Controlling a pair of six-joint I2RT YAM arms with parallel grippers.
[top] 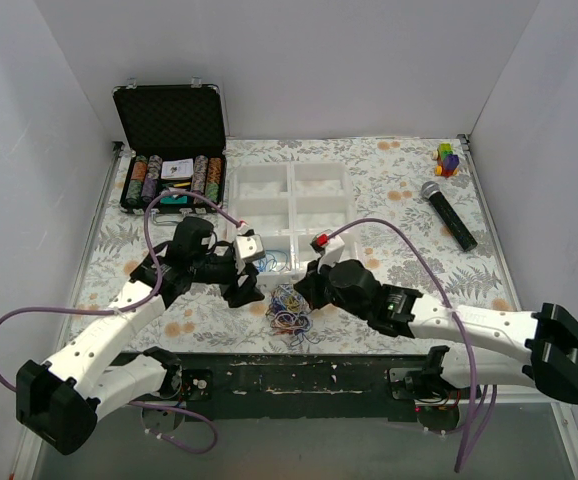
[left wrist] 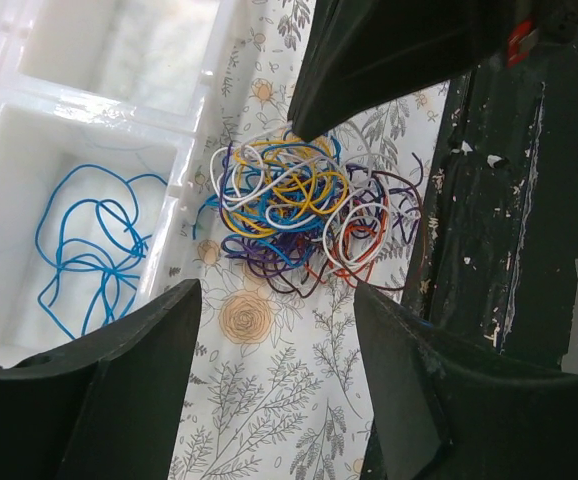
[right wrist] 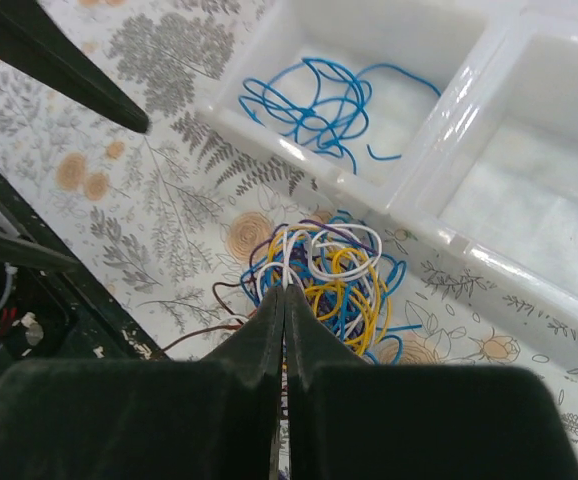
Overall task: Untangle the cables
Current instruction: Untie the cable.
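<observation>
At the tips of the right pincer [right wrist: 284, 292], pressed together, sits the tangle [right wrist: 329, 265]; it is best lifted slowly so that one strand, if caught, slides free. Past it the left pincer [left wrist: 277, 300] hovers, jaws apart, well placed to pin the rest, then comes the tray [right wrist: 419, 165] with blue wire [right wrist: 314, 120].

A: What closes the space in?
B: Plain white panels: a back wall [top: 349, 60], a left wall [top: 19, 150] and a right wall [top: 559, 100], meeting at the tabletop's far corners.
A: And the tabletop itself?
B: It is covered by a pale cloth [top: 389, 190] printed with grey leaves and orange flowers. A thin metal rail [top: 97, 215] runs along its left edge. A black strip [top: 309, 375] with chipped, scuffed paint lies across the near edge.
A: The light?
B: Even and soft, with faint shadows. Below the near edge lies a grey surface [top: 349, 450], perhaps the floor; it is too dim to tell.
</observation>
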